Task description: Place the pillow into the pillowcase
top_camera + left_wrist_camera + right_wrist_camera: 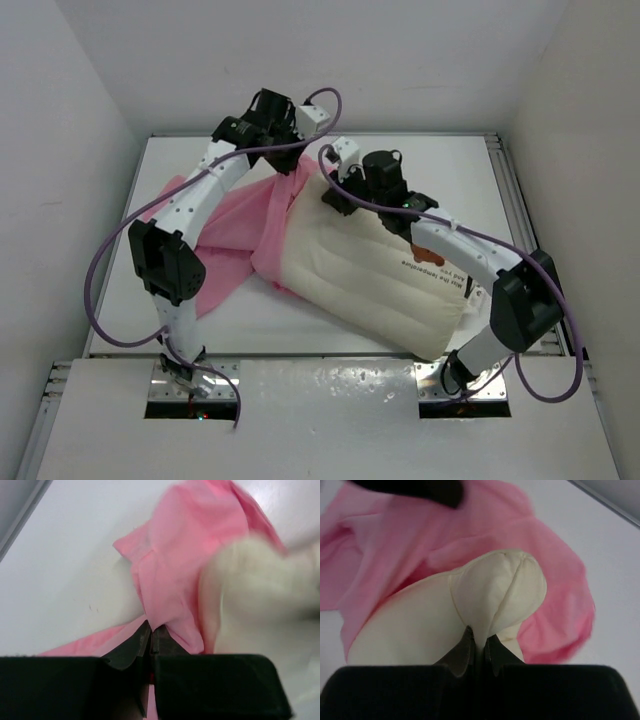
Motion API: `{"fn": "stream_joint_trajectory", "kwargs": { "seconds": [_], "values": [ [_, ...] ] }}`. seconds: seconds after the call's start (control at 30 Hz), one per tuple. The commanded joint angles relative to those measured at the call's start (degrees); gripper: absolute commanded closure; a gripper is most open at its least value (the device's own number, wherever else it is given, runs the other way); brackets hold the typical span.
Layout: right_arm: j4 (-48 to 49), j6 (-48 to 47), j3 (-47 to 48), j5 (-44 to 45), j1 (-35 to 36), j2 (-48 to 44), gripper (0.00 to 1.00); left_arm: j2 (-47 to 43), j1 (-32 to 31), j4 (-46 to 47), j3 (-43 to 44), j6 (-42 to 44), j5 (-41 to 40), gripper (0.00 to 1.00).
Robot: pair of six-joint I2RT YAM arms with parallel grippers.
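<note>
The cream-white quilted pillow (370, 280) lies slantwise on the table, its printed text toward the right. The pink pillowcase (235, 235) lies crumpled to its left, and its edge is held up beside the pillow's far left corner. My left gripper (297, 158) is shut on a fold of the pillowcase (170, 565), with the jaws (151, 631) closed on pink cloth beside the blurred pillow (260, 580). My right gripper (335, 200) is shut on a pinched fold of the pillow's corner (490, 585), with the fingertips (479, 640) meeting on it. The pink pillowcase (390, 540) shows behind that corner.
The white table (430, 160) has metal rails along its right edge (510, 190) and white walls on three sides. Purple cables loop off both arms. The left gripper's dark body (420, 490) shows at the top of the right wrist view.
</note>
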Motion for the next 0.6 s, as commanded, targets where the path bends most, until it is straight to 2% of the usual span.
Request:
{"fn": "stream_joint_trajectory", "kwargs": {
  "seconds": [0.0,0.2,0.27,0.3,0.37,0.4,0.47,0.5,0.53,0.57],
  "values": [
    [5.65,1.70,-1.12,-9.63,4.45,-1.89,1.00,1.74,-0.36,8.06,7.32,-5.21,-0.99,0.97],
    [15.58,9.61,-3.24,-7.27,4.90,0.40,1.00,1.92,-3.17,6.74,6.81,-4.25,4.90,0.94],
    [17.52,10.58,-3.06,-5.33,4.55,2.06,1.00,1.83,-3.44,5.34,5.93,-3.90,8.85,0.88],
    [18.04,11.02,-2.97,-4.53,3.59,2.85,1.00,1.83,-3.53,4.12,5.66,-3.54,10.43,0.80],
    [18.23,13.81,-1.40,-5.31,2.27,6.35,1.00,1.57,-3.88,3.23,4.00,-2.32,12.82,0.69],
    [17.62,14.96,-0.87,-6.19,1.66,7.51,1.00,1.57,-3.96,2.96,3.30,-1.96,12.56,0.55],
    [16.73,18.90,-0.25,-8.82,-0.01,10.75,0.98,1.31,-4.14,3.57,0.67,-2.74,7.22,0.41],
    [16.82,20.32,-0.42,-9.70,-1.15,11.47,0.96,1.30,-4.14,4.62,-0.22,-3.53,3.80,0.31],
    [16.30,23.12,-0.42,-10.93,-1.60,12.17,0.92,1.22,-3.71,4.98,-1.01,-4.32,-4.50,0.28],
    [16.20,24.28,-0.77,-11.55,-2.12,12.70,0.89,1.13,-3.27,5.16,-1.89,-5.99,-7.63,0.28]
  ]
}}
